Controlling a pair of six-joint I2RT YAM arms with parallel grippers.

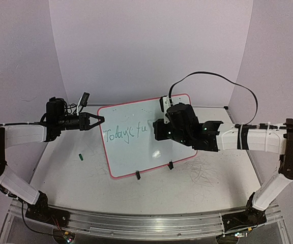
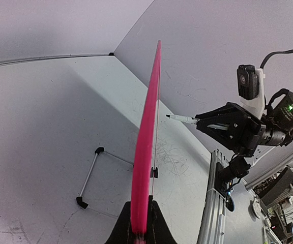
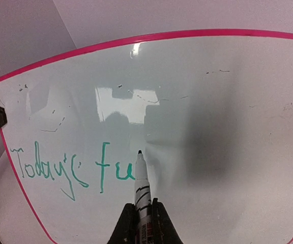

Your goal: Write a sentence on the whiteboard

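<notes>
So the left gripper (image 1: pixel 99 120) pinches the whiteboard (image 1: pixel 132 158) by its left edge. The right gripper (image 3: pixel 140 216) is clamped on a pen (image 3: pixel 142 184), tip just past the green writing (image 3: pixel 70 170) "Today's fu". White table (image 1: pixel 75 178), plain walls (image 1: pixel 151 40)

Top external: fixed above and behind the arm bases, looking down and forward over the whole table (image 1: pixel 85 188); distant, with the whiteboard (image 1: pixel 131 152) mid-frame.
Left wrist: low at the board's left edge, sighting along it edge-on toward the right gripper (image 2: pixel 200 120) and pen (image 2: pixel 179 118).
Right wrist: very near the board's face, looking straight at it past the pen; green writing (image 3: pixel 75 170) lower left.
Shared: all three views take in the whiteboard; top and left wrist both show the right gripper.
</notes>
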